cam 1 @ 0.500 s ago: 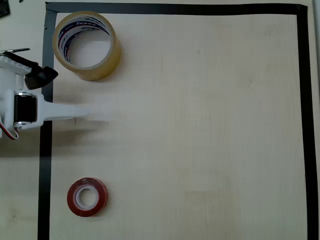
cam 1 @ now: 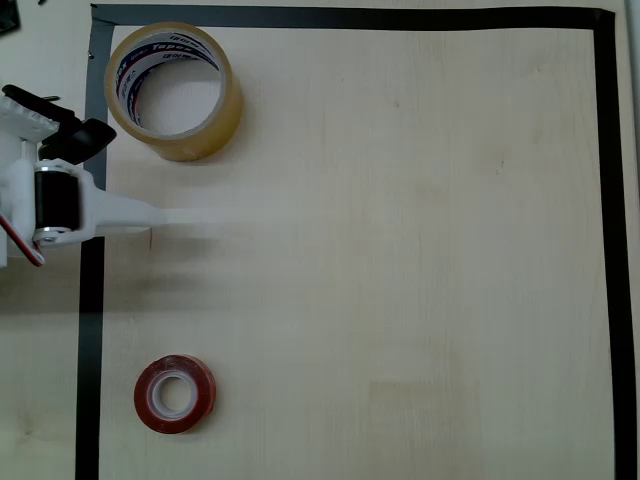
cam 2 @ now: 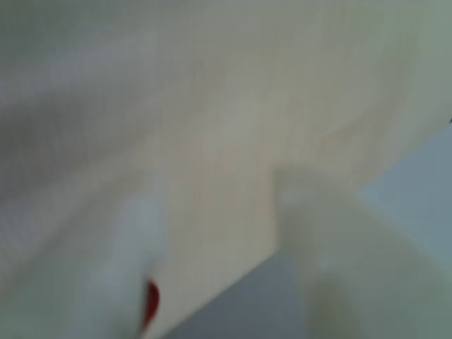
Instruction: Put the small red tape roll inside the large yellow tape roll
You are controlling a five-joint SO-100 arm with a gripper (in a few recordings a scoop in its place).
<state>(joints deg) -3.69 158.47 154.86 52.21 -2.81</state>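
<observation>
From the overhead view you've got the full layout: the large yellow tape roll (cam 1: 174, 92) sits at the top left of the light wood table (cam 1: 400, 250), just inside the black tape border (cam 1: 90, 330), lying flat w/ its hole up and the red-and-blue printed core visible. The small red tape roll (cam 1: 175, 393) lies flat near the bottom left, well apart from the yellow one, nothing touching it. The white arm comes in from the left edge between the two rolls, closer to the yellow one; its gripper (cam 1: 185, 222) is a pale motion smear over the wood, so you can't read the fingers from above. The wrist view gives you what overhead doesn't: two blurred white fingers (cam 2: 134, 275) w/ bare wood showing between them, but the pincer is shut, nothing in it. You also catch a sliver of red (cam 2: 150, 304) at the left finger's edge there, prob. the red roll, too blurry to be sure.
</observation>
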